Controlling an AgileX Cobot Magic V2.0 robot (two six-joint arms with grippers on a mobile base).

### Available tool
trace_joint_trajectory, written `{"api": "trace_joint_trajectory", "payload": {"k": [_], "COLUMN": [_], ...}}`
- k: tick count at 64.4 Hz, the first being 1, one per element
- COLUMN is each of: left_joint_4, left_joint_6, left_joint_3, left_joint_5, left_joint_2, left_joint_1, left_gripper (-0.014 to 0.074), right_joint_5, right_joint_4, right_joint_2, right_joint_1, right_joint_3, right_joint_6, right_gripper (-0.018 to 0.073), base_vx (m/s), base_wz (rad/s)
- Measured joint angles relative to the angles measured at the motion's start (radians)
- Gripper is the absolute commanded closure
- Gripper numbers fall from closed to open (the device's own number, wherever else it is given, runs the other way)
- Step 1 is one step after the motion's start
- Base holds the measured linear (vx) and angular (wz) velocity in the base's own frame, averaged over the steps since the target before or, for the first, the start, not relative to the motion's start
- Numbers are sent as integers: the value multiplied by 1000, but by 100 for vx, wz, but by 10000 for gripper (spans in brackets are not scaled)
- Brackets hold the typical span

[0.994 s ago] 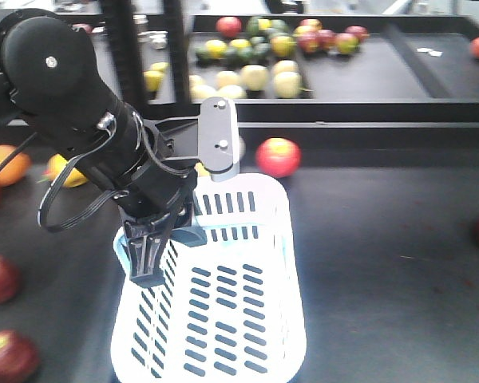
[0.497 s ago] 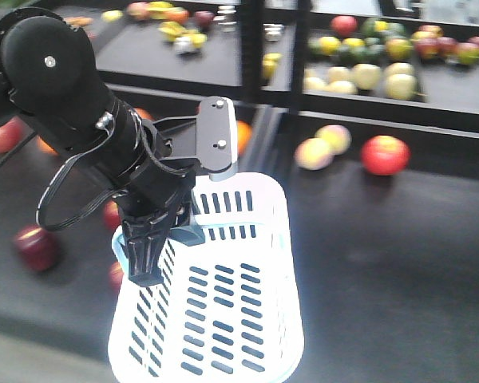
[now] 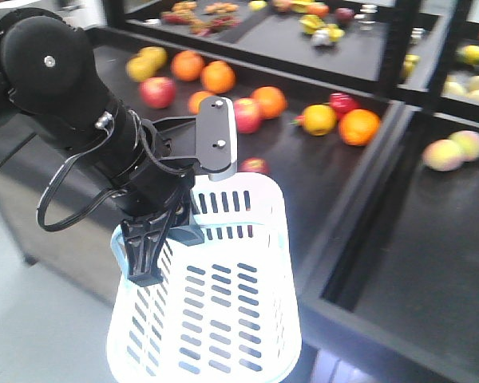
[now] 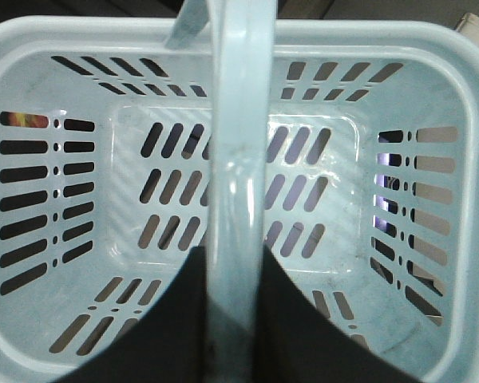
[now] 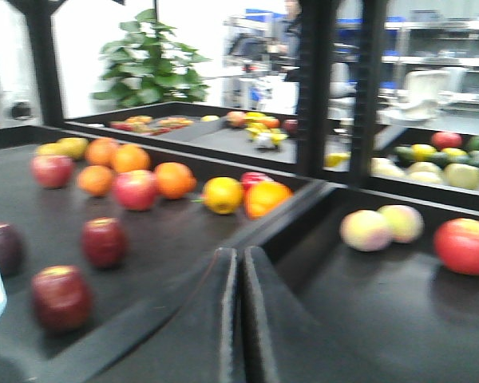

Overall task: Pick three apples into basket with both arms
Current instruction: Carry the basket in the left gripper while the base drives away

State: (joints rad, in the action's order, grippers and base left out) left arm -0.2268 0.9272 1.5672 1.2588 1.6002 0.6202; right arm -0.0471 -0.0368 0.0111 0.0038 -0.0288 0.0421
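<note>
My left gripper (image 3: 148,257) is shut on the handle (image 4: 235,159) of the pale blue-white basket (image 3: 215,295) and holds it in the air, empty. In the left wrist view the black fingers (image 4: 176,319) clamp the handle from both sides, and the slotted basket bottom (image 4: 319,159) is bare. Three dark red apples (image 5: 104,241) (image 5: 60,297) (image 5: 1,247) lie on the black tray at the left of the right wrist view. One apple (image 3: 254,165) peeks out behind the basket's far rim. My right gripper (image 5: 239,254) is shut and empty, to the right of those apples.
Oranges (image 3: 217,76) and brighter red apples (image 3: 157,92) lie further back on the left tray. A raised black divider (image 3: 367,171) separates it from the right tray, which holds pale apples (image 3: 443,154). Black posts (image 5: 318,88) stand behind. Grey floor (image 3: 32,319) shows at lower left.
The whole background has slid to the right; the tray edge and floor have come into view at the left. The left arm and basket keep the same pose in the frame.
</note>
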Motion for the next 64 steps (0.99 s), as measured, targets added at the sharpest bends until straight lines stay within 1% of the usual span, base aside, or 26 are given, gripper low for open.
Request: {"api": "trace_joint_trajectory", "payload": {"k": [15,47,64], "left_joint_4": [-1,3,3], "left_joint_6": [0,0,0], "left_joint_3": [0,0,0], "left_joint_5": [0,1,1], "left_joint_2": [0,0,0], "left_joint_1": [0,1,1], "left_gripper": [603,603,603], "right_joint_5": [0,0,0], "right_joint_4": [0,0,0], "right_joint_2": [0,0,0], "right_joint_1": [0,0,0], "right_joint_3": [0,0,0], "right_joint_6": [0,0,0], "right_gripper": [567,567,567], "base_vx": [-21,-21,-20], "base_wz": [61,81,62]}}
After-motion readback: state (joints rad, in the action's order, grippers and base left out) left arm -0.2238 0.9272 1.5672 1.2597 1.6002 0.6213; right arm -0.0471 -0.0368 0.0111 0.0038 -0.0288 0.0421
